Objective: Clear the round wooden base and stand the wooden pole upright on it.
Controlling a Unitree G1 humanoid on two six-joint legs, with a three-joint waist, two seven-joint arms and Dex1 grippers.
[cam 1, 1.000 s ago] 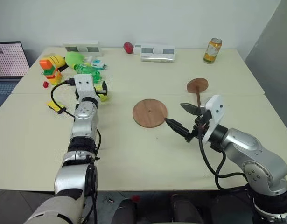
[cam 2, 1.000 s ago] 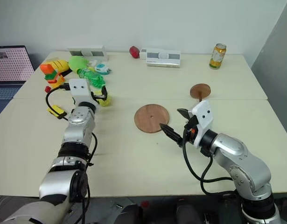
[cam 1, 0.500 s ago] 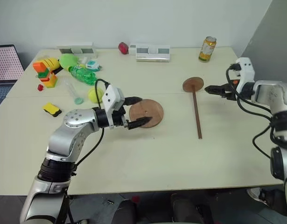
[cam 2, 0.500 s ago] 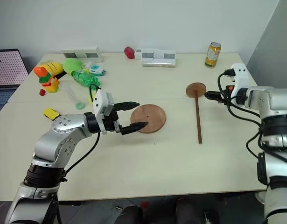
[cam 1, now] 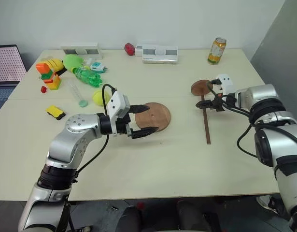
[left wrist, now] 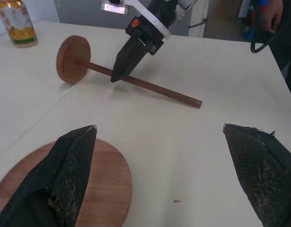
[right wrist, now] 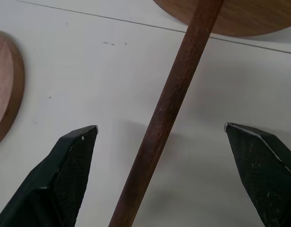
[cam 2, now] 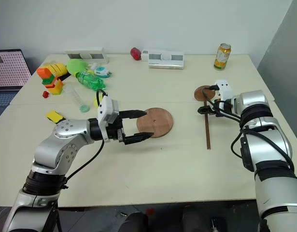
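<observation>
Pole (cam 1: 205, 116) flat on worktop (cam 1: 187, 164), straddled by spread right end effector (cam 1: 206, 104) ready to clamp; left end effector (cam 1: 141, 120), spread too, hovering well above worktop near bare base (cam 1: 154, 116).

The base (cam 1: 154, 116) lies flat near the middle of the bench (cam 1: 138, 164), with the pole (cam 1: 205, 117) lying flat well to its right, disc end toward the back. The left hand (cam 1: 144, 120) sits at the base's left edge, its fingers spread over it. The right hand (cam 1: 206, 99) straddles the pole just before the disc. A can (cam 1: 216, 50) stands at the back right, a laptop (cam 1: 8, 64) far left, and toys (cam 1: 66, 67) crowd the back left.
</observation>
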